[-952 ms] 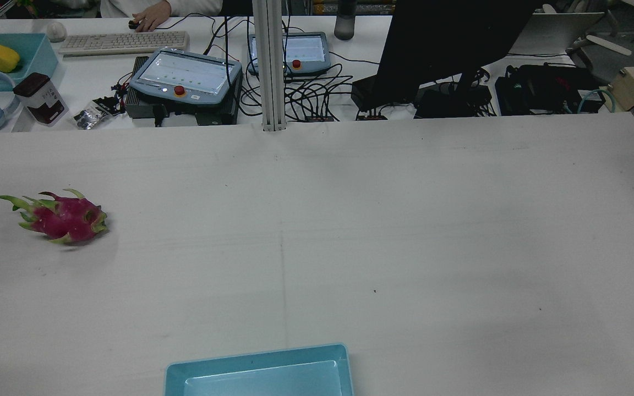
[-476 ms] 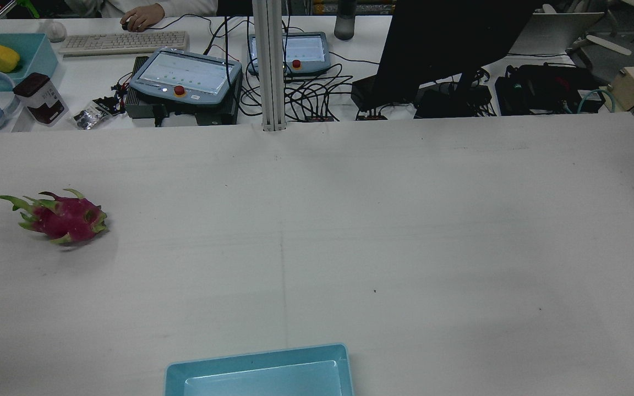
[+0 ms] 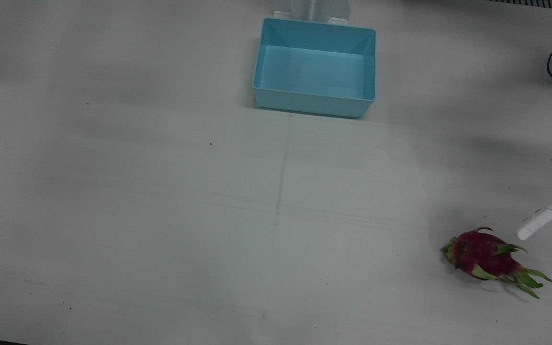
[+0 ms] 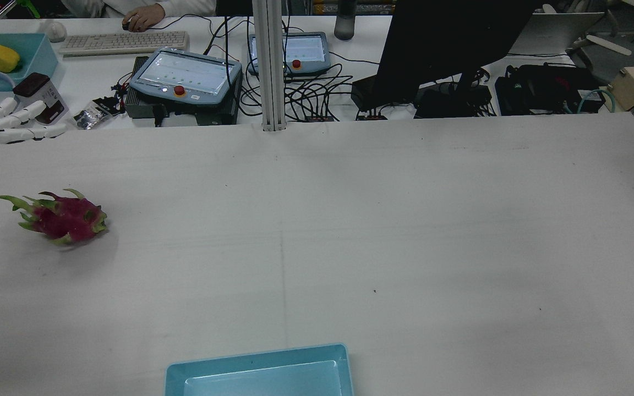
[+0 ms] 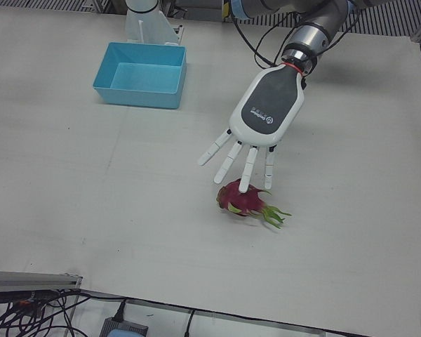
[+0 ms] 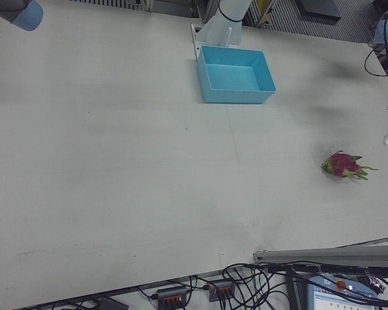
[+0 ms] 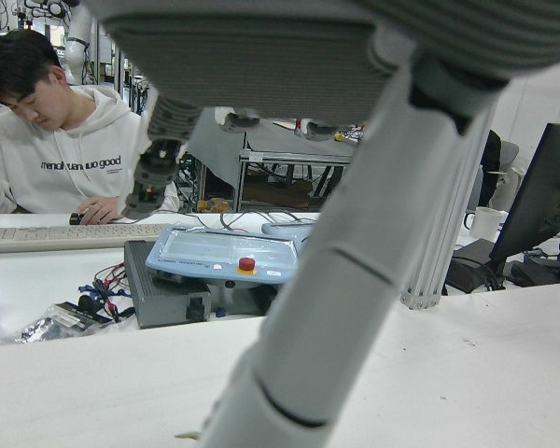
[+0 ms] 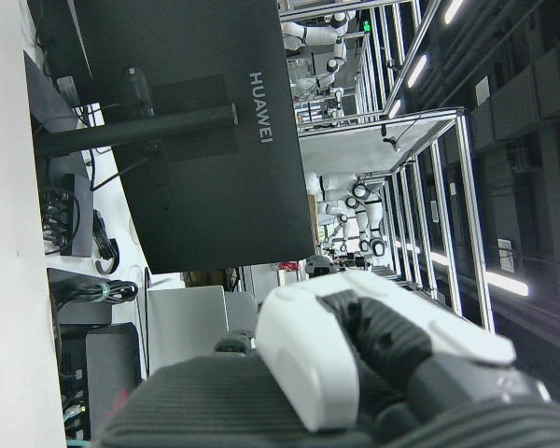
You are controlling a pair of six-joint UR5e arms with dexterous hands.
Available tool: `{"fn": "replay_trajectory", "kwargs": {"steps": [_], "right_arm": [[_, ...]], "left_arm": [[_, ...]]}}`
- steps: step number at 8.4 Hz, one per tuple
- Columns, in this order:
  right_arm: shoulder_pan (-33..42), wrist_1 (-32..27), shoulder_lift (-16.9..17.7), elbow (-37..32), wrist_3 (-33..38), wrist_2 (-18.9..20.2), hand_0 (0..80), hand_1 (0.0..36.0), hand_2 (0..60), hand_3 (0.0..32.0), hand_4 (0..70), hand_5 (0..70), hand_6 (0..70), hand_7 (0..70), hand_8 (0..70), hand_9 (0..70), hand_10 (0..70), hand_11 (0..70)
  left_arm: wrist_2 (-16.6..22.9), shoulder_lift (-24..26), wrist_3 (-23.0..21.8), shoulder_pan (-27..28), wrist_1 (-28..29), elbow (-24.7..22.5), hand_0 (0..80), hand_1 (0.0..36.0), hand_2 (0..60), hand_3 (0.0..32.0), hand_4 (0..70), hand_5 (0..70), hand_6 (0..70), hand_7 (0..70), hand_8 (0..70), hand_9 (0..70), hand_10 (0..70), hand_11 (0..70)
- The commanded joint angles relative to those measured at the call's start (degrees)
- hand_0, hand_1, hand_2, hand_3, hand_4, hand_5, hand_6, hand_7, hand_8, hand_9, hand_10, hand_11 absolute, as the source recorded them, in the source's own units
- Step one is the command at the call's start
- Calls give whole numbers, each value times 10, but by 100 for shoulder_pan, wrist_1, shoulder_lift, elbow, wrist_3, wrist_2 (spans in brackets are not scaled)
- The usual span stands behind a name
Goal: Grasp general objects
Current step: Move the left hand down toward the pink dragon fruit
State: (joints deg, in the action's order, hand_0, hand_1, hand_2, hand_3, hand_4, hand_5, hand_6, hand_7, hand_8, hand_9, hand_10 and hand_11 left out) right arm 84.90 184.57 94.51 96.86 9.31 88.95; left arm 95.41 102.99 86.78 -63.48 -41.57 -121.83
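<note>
A dragon fruit [image 5: 247, 201] is lying on its side on the white tabletop [image 3: 161, 215], on the robot's left side and well apart from the empty blue bin [image 3: 315, 67] sitting at the middle of the robot's side. The left robot hand [image 5: 256, 130] is hovering above the fruit with its fingers [image 5: 247, 168] spread and pointing nearly level, holding nothing; from the left-front view its fingertips are overlapping the fruit's top, while the front view is showing them clear of it, off to one side. The right robot hand [image 8: 355, 364] is showing only in its own camera, facing a dark monitor [image 8: 196, 131], and whether it is spread or closed cannot be told. Beyond the tabletop, a person [image 7: 56, 140] is sitting at a keyboard [image 4: 124, 42] beside two control tablets [image 4: 185, 74].
</note>
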Motion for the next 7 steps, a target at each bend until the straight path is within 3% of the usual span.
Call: {"fn": "replay_trajectory", "kwargs": {"steps": [1,2,4,5,6,7], "right_arm": [[0,0,-2,0,-8,0,0,0,0,0,0,0,0,0,0,0,0,0],[0,0,-2,0,-8,0,0,0,0,0,0,0,0,0,0,0,0,0],[0,0,-2,0,-8,0,0,0,0,0,0,0,0,0,0,0,0,0],[0,0,-2,0,-8,0,0,0,0,0,0,0,0,0,0,0,0,0],[0,0,6,0,0,0,0,0,0,0,0,0,0,0,0,0,0,0],[0,0,-2,0,-8,0,0,0,0,0,0,0,0,0,0,0,0,0]], "left_arm": [[-566,19,-65,722,-18,194,800,301,0,320,11,0,0,0,0,0,0,0],[-724,28,-257,819,-18,386,800,306,0,320,0,0,0,0,0,0,0,0],[-1320,570,-399,1310,-323,983,800,311,0,320,0,0,0,0,0,0,0,0],[-1924,817,-399,1573,-700,1012,800,315,0,320,0,0,0,0,0,0,0,0],[-2426,811,-408,1741,-730,1030,800,335,0,320,0,0,0,0,0,0,0,0],[-2474,845,-408,1856,-678,1239,800,330,0,320,0,0,0,0,0,0,0,0]]}}
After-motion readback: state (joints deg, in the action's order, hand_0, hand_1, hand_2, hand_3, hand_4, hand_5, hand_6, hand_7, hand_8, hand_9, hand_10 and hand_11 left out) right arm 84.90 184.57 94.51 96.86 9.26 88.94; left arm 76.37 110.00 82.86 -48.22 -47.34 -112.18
